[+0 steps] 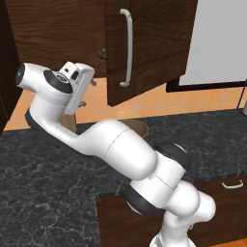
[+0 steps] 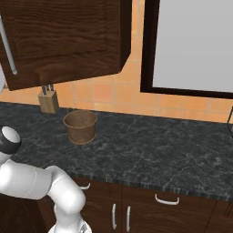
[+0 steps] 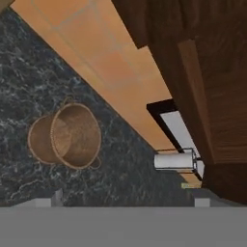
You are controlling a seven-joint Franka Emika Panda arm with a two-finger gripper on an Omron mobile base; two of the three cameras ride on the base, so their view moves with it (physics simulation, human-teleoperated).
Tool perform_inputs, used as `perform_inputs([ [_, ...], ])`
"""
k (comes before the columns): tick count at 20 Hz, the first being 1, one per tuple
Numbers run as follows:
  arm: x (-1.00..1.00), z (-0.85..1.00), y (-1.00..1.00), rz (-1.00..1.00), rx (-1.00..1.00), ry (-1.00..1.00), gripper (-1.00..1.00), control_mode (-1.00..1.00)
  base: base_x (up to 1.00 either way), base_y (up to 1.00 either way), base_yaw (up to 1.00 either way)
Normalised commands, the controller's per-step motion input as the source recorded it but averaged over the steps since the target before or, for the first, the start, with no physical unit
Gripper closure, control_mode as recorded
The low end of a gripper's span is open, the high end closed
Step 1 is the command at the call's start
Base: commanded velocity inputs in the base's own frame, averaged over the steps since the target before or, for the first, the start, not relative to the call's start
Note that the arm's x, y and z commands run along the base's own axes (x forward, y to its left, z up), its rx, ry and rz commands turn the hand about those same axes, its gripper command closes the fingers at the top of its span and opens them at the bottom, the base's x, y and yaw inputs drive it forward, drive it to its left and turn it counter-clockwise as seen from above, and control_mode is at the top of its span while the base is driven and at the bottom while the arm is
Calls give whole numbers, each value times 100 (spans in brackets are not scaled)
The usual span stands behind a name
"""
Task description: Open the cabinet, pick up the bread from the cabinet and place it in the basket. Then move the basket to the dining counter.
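The cabinet's door (image 1: 154, 43) hangs open, its silver bar handle (image 1: 126, 48) facing me; the door (image 2: 63, 41) also fills the upper left of the right base view. Inside, at the door's edge, a small brown lump (image 1: 102, 53) peeks out, likely the bread, mostly hidden. My gripper (image 1: 88, 93) is raised below the cabinet opening, left of the door, open with nothing between its fingers. The round brown basket (image 2: 80, 126) stands empty on the black worktop; the hand view looks down into the basket (image 3: 65, 137), with the gripper (image 3: 129, 200) well above it. The dining counter is out of view.
A knife block (image 2: 48, 100) stands at the wall left of the basket. A paper towel roll (image 3: 173, 160) sits by the wall beyond the door. The black granite worktop (image 2: 150, 150) stretches right, below a dark-framed pale panel (image 2: 191, 45). Low cupboards with small handles (image 2: 166, 200) run beneath.
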Motion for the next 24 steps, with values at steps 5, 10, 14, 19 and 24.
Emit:
perform_inputs([
  [5,-24,1,-93,-1,0,-2,-100,-100,0,0,0],
  [10,-57,0,-100,0,0,-4,-100,-100,0,0,0],
  [14,-56,0,-100,-1,0,-5,-100,-100,0,0,0],
  [19,-49,9,-100,-4,0,-9,-100,-100,0,0,0],
  [24,-25,5,-100,-4,1,-7,-100,-100,0,0,0],
])
